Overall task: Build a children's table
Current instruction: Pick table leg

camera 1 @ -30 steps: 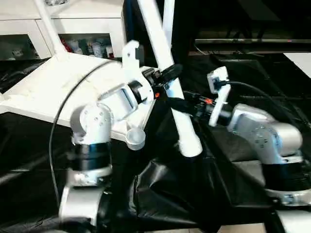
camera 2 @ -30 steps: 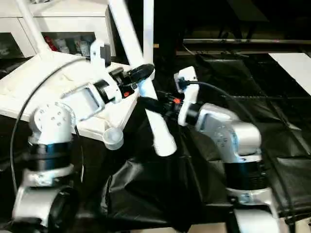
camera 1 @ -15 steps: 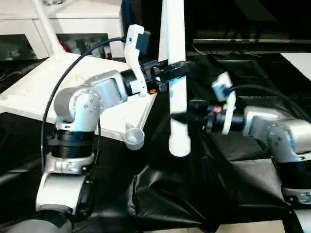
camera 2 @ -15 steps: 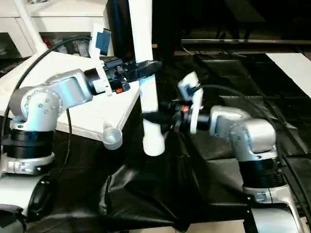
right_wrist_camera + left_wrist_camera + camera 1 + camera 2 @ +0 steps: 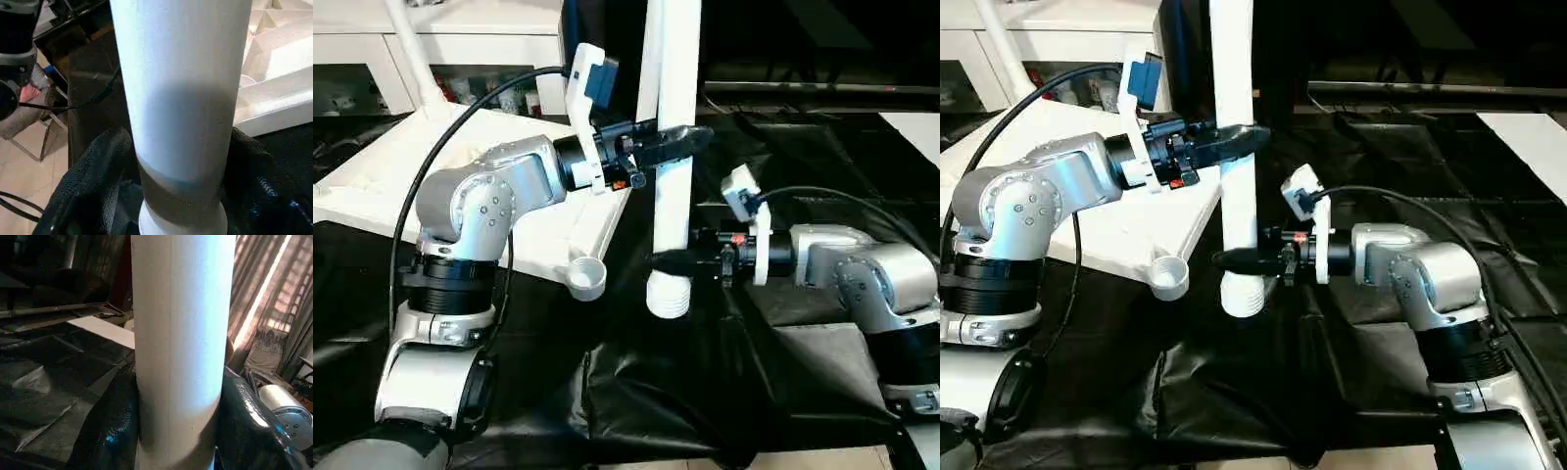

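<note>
Black-draped work table [image 5: 724,392], upright leg [image 5: 674,176] clamped by left gripper [image 5: 677,143] and right gripper [image 5: 671,261], tabletop [image 5: 460,186] beside.

A work table [image 5: 773,362] draped in crumpled black cloth [image 5: 1234,392] carried the white tabletop [image 5: 440,176], which lay upside down on its far left part, one round corner socket [image 5: 586,278] jutting past the near edge. The cloth bunched in folds at the front.
</note>
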